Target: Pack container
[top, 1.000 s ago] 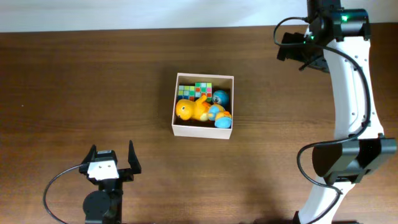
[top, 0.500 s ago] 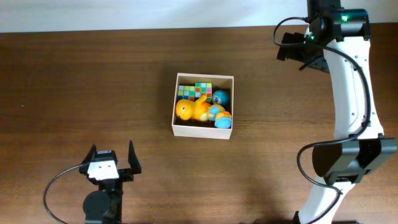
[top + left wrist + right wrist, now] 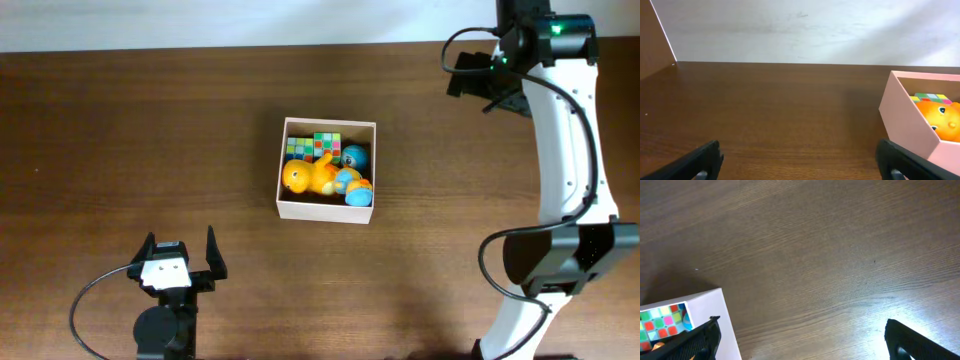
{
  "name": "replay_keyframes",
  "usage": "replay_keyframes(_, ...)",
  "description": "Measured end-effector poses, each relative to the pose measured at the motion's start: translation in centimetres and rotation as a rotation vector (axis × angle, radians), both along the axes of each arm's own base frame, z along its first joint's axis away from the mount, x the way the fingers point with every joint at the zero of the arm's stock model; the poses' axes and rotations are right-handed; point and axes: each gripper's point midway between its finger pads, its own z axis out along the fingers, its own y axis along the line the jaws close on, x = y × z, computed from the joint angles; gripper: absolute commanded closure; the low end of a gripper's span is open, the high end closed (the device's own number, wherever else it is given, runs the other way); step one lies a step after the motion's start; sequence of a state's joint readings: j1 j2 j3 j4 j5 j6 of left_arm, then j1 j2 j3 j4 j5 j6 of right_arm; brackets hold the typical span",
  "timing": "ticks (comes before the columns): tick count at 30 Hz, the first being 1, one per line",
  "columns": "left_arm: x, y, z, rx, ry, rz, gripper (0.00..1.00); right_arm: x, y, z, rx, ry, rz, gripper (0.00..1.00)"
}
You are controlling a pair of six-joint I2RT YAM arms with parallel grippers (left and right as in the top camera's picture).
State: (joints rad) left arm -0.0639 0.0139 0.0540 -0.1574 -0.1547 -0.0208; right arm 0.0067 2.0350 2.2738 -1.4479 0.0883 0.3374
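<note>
Container is sitting mid-surface. It's square, so no long axis, and its walls are running roughly parallel to the surface edges. It's holding a colour cube, an orange toy and blue toys. Left hand is hanging low at the near side, fingers spread and empty, with the box ahead and to its right. Right hand is hovering far-right, also spread and empty, with the box corner showing lower left in its view. Neither is clearly nearer. Packing is looking done, I'd judge.

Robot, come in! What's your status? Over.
Left gripper open, empty. Right gripper open, empty. Box holds orange toy, colourful cube. Nothing in the way. Over.
</note>
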Motion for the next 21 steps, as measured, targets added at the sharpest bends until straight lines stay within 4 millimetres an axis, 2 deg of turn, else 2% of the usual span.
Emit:
replay_keyframes(3,0.0,0.0,0.0,0.0,0.0,0.0,0.01,-0.5,0.7,1.6,0.0,-0.039,0.016,0.01)
replay_keyframes(6,0.0,0.0,0.0,0.0,0.0,0.0,0.01,-1.8,2.4,5.1,0.005,-0.122,0.056,0.01)
replay_keyframes(10,0.0,0.0,0.0,0.0,0.0,0.0,0.01,-5.1,3.6,10.4,0.016,-0.256,0.091,0.01)
replay_keyframes(13,0.0,0.0,0.0,0.0,0.0,0.0,0.01,-8.4,3.2,12.0,0.018,-0.309,0.088,0.01)
replay_keyframes(15,0.0,0.0,0.0,0.0,0.002,0.0,0.01,-11.0,2.8,11.4,0.018,-0.312,0.085,0.01)
replay_keyframes(16,0.0,0.0,-0.1,0.0,0.002,0.0,0.01,-12.5,2.6,10.5,0.017,-0.299,0.082,0.01)
replay_keyframes(18,0.0,0.0,-0.1,0.0,0.002,0.0,0.01,-15.7,1.9,7.3,0.012,-0.227,0.069,0.01)
replay_keyframes(21,0.0,0.0,-0.1,0.0,0.001,0.0,0.01,-19.5,0.6,2.1,0.005,-0.098,0.028,0.01)
